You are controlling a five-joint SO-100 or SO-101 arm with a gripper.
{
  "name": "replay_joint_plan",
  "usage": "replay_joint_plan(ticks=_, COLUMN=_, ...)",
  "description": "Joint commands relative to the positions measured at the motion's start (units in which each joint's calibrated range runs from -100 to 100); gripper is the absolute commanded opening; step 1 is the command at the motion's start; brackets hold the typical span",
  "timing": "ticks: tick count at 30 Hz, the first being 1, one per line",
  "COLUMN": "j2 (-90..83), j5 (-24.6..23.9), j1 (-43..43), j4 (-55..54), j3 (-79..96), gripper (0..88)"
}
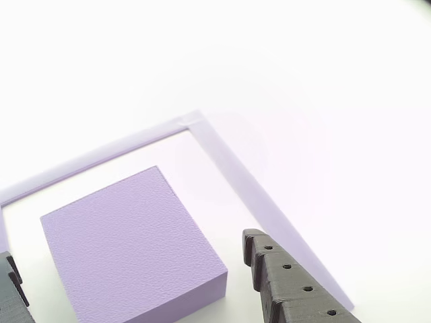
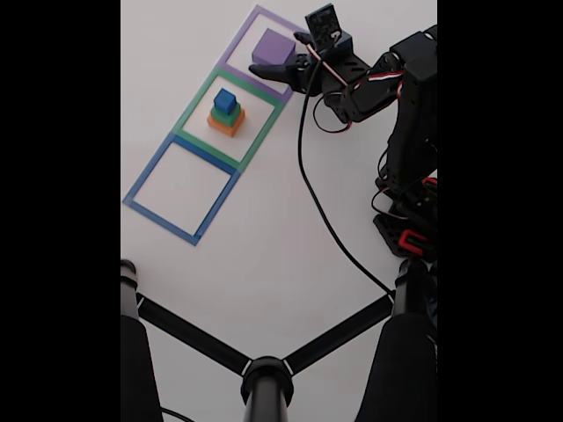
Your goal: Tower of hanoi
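Your purple block (image 2: 272, 47) sits alone inside the purple tape square (image 2: 236, 46), the farthest of 3 outlines in the fixed view. In the other view the purple block (image 1: 131, 245) shows a matte, finely grained top and a low pale side face, and lies flat on the white table (image 1: 323, 81) with the lilac tape (image 1: 229, 165) running around its far corner, clear of the block on both sides.

Your gripper (image 2: 264, 72) reaches in from the right of the fixed view, the arm (image 2: 405, 97) bent over from its base at the right edge, wrist low and pointed at the block's near side. In the other view 1 dark ridged finger (image 1: 286, 279) stands just right of the block with table showing between them, and a second dark part (image 1: 12, 289) sits at the block's left edge. The jaws stand spread wider than the block and grip nothing.

The other 3 blocks are stacked in the green tape square (image 2: 230, 119): orange block (image 2: 225, 123) at the bottom, green block (image 2: 227, 112) on it, blue cube (image 2: 225, 99) on top. The blue tape square (image 2: 180, 186) lies nearest the camera. A black cable (image 2: 317, 202) trails across the table from the wrist.
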Motion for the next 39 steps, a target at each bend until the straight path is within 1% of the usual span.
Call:
replay_joint_plan(ticks=1, j2=0.1, j5=0.0, j1=-1.1, j4=-1.6, j3=-1.9, gripper=38.8)
replay_joint_plan(ticks=7, j2=0.7, j5=0.0, j1=-1.4, j4=-1.8, j3=-1.9, gripper=35.2)
replay_joint_plan(ticks=15, j2=0.8, j5=0.0, j1=-1.5, j4=-1.8, j3=-1.9, gripper=24.4)
replay_joint_plan(ticks=23, j2=0.8, j5=0.0, j1=-1.7, j4=-1.8, j3=-1.9, gripper=15.5)
replay_joint_plan(ticks=31, j2=-2.1, j5=0.0, j1=-2.1, j4=-1.0, j3=-1.3, gripper=14.6)
replay_joint_plan(ticks=33, j2=-5.5, j5=0.0, j1=-2.4, j4=2.4, j3=-0.6, gripper=14.7)
replay_joint_plan(ticks=35, j2=-10.2, j5=0.0, j1=-2.8, j4=8.0, j3=-0.6, gripper=15.0)
replay_joint_plan(ticks=39, j2=-21.8, j5=0.0, j1=-3.5, j4=22.5, j3=-1.4, gripper=14.7)
